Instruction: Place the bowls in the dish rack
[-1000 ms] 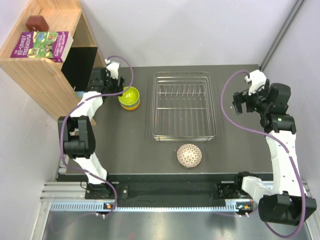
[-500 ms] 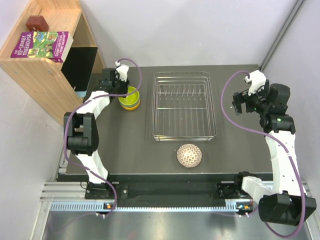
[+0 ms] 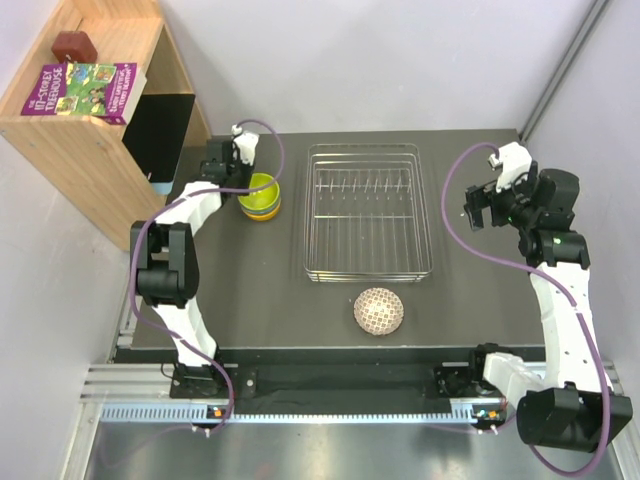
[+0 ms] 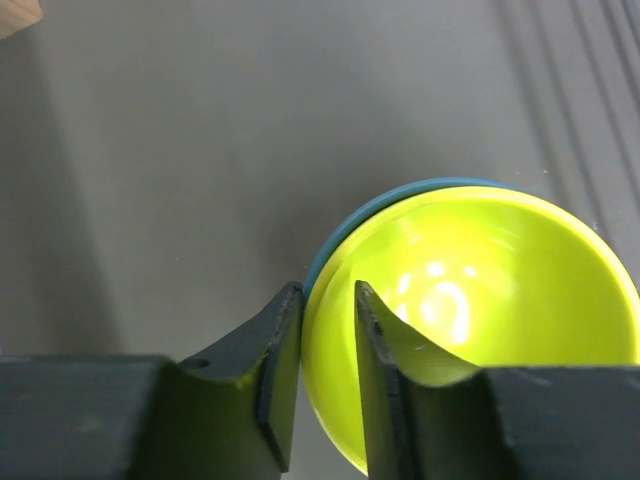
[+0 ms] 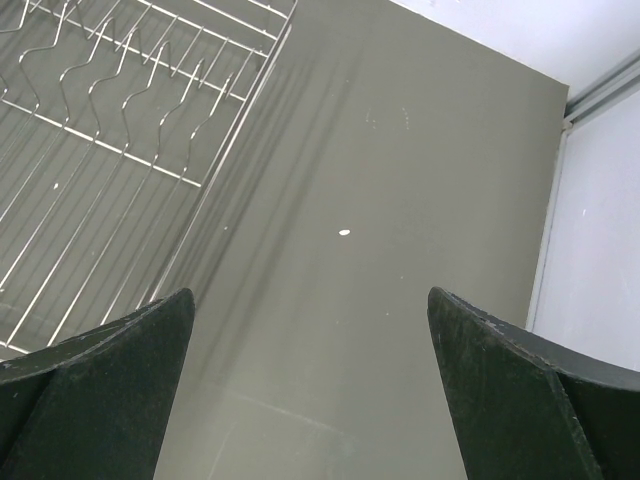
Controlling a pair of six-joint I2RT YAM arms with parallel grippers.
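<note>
A yellow-green bowl (image 3: 260, 189) tops a small stack at the table's back left, beside the dish rack (image 3: 310, 215). In the left wrist view the yellow-green bowl (image 4: 480, 310) sits inside a blue bowl (image 4: 345, 225), of which only a rim sliver shows. My left gripper (image 3: 243, 180) (image 4: 328, 290) is shut on the yellow-green bowl's near rim, one finger inside and one outside. A white bowl with brown lattice (image 3: 379, 311) lies upside down in front of the rack. My right gripper (image 3: 470, 208) (image 5: 310, 310) hangs open over bare table right of the dish rack (image 5: 100, 130), holding nothing.
A wooden shelf (image 3: 100, 140) stands at the back left, close behind the left arm, with a book (image 3: 85, 88) and a red-brown block (image 3: 74, 45) on top. The rack holds nothing. The table's right edge meets a wall (image 5: 600, 250).
My left gripper has shifted slightly onto the stack and its jaws have narrowed from wide open to pinching the yellow-green bowl's rim. The right arm has not moved.
</note>
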